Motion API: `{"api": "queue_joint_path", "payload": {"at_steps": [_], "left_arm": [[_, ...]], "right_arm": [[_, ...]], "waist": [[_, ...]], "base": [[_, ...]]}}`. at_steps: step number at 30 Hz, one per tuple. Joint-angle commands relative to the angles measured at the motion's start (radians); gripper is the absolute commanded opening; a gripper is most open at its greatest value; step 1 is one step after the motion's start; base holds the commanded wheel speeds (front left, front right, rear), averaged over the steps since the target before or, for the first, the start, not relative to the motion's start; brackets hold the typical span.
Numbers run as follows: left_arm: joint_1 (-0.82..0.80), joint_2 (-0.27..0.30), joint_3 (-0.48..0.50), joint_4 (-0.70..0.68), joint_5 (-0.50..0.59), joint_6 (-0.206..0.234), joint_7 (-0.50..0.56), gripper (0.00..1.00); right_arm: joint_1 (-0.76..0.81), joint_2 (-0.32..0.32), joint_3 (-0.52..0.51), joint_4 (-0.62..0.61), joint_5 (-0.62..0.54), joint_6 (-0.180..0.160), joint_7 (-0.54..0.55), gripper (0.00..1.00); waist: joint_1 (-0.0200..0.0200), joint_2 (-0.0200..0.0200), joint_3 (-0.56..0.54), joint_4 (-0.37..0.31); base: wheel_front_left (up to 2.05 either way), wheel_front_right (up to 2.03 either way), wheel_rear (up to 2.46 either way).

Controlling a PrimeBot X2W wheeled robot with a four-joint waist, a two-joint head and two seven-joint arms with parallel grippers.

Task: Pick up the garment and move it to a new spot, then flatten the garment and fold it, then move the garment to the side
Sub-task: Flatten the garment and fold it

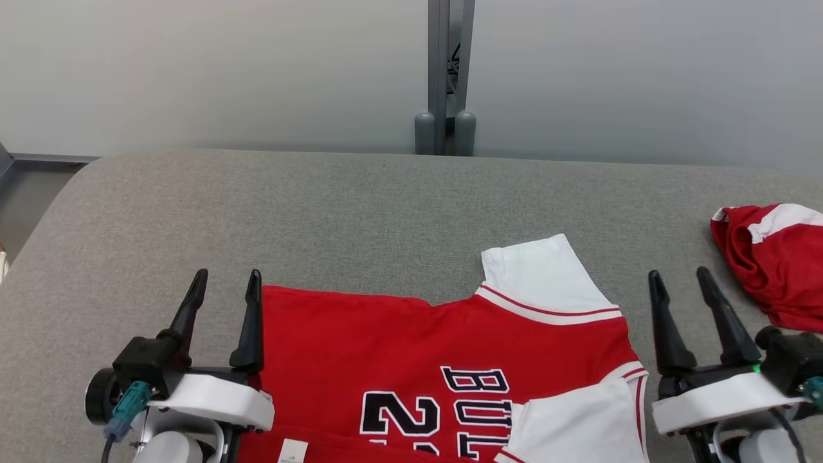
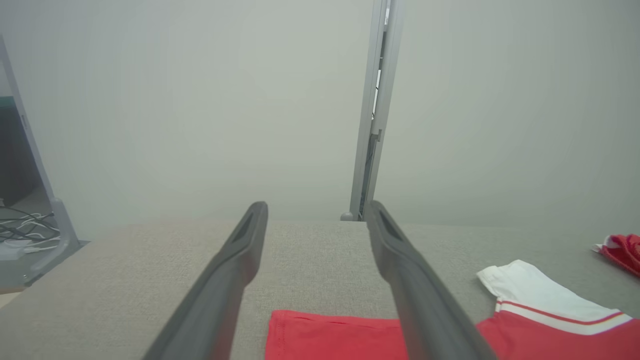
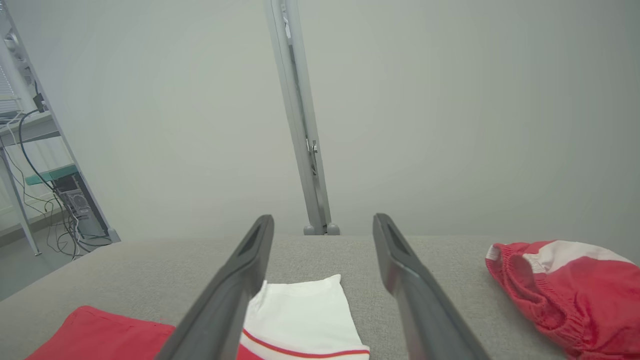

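Note:
The garment (image 1: 443, 360) is a red jersey with white sleeves and black lettering, lying flat at the table's near middle; one white sleeve (image 1: 546, 270) points away from me. Its red edge (image 2: 330, 335) and white sleeve (image 2: 530, 292) show low in the left wrist view, and the sleeve (image 3: 305, 310) also shows in the right wrist view. My left gripper (image 1: 225, 283) is open at the jersey's left edge, holding nothing. My right gripper (image 1: 681, 283) is open just right of the jersey, also holding nothing.
A second red-and-white garment (image 1: 771, 263) lies crumpled at the table's right edge, close to my right gripper. The grey padded table (image 1: 360, 212) stretches back to a pale wall with a grey post (image 1: 445, 77). Shelving and cables (image 3: 45, 165) stand off to the left.

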Motion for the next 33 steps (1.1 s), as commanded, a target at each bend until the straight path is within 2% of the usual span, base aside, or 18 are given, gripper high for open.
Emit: {"api": "queue_joint_path", "payload": {"at_steps": [1,4,5,10,12,17,21,24,26,28,29,33], "left_arm": [[0.005,-0.009,0.016,-0.007,0.012,-0.008,-0.001,1.00],[0.047,-0.075,0.091,-0.011,0.082,-0.057,-0.001,1.00],[0.070,-0.110,0.131,0.006,0.115,-0.089,-0.001,1.00],[0.101,-0.158,0.180,0.074,0.188,-0.176,-0.001,1.00],[0.101,-0.169,0.205,0.091,0.210,-0.194,-0.002,1.00],[0.082,-0.173,0.214,0.109,0.222,-0.215,-0.002,1.00],[0.067,-0.173,0.191,0.117,0.199,-0.223,-0.002,1.00],[0.061,-0.174,0.161,0.131,0.190,-0.231,-0.001,1.00],[0.048,-0.173,0.139,0.142,0.184,-0.238,-0.001,1.00],[0.036,-0.173,0.132,0.142,0.179,-0.243,-0.002,1.00],[0.026,-0.173,0.128,0.143,0.174,-0.244,-0.002,1.00],[0.002,-0.173,0.126,0.138,0.167,-0.248,-0.001,1.00]], "right_arm": [[0.015,0.002,-0.004,-0.007,-0.015,0.001,-0.005,1.00],[0.033,0.045,-0.020,-0.015,-0.058,0.000,-0.006,1.00],[0.042,0.060,-0.023,-0.010,-0.068,0.001,-0.006,1.00],[0.047,0.077,-0.014,0.012,-0.062,0.000,-0.006,1.00],[0.034,0.079,-0.020,0.029,-0.058,0.001,-0.006,1.00],[0.008,0.077,-0.037,0.052,-0.065,0.000,-0.006,1.00],[-0.066,0.062,-0.040,0.144,-0.086,0.001,-0.005,1.00],[-0.163,0.033,-0.019,0.237,-0.039,0.001,0.000,1.00],[-0.232,-0.011,0.003,0.314,-0.021,0.000,0.035,1.00],[-0.270,-0.023,0.013,0.351,0.000,0.000,0.057,1.00],[-0.343,-0.061,0.038,0.427,0.023,0.000,0.108,1.00],[-0.469,-0.105,0.087,0.544,0.132,0.000,0.201,1.00]], "waist": [[0.0000,-0.0001,0.002,-0.002],[0.0000,-0.0001,0.005,-0.005],[0.0000,-0.0001,0.005,-0.006],[0.0000,-0.0001,0.001,-0.007],[0.0000,-0.0001,0.000,0.000],[0.0000,-0.0001,0.001,0.014],[0.0000,-0.0001,0.012,0.031],[0.0000,-0.0001,0.032,0.045],[0.0000,-0.0001,0.049,0.058],[0.0000,-0.0001,0.059,0.064],[0.0000,-0.0001,0.079,0.079],[0.0000,-0.0001,0.118,0.107]], "base": [[0.00,0.00,0.00],[0.00,0.00,0.00],[0.00,0.00,0.00],[0.00,0.00,0.00],[0.00,0.00,0.00],[0.00,0.00,0.00],[0.00,0.00,0.00],[0.00,0.00,0.00],[0.00,0.00,0.00],[0.00,0.00,0.00],[0.00,0.00,0.00],[0.00,0.00,0.00]]}}
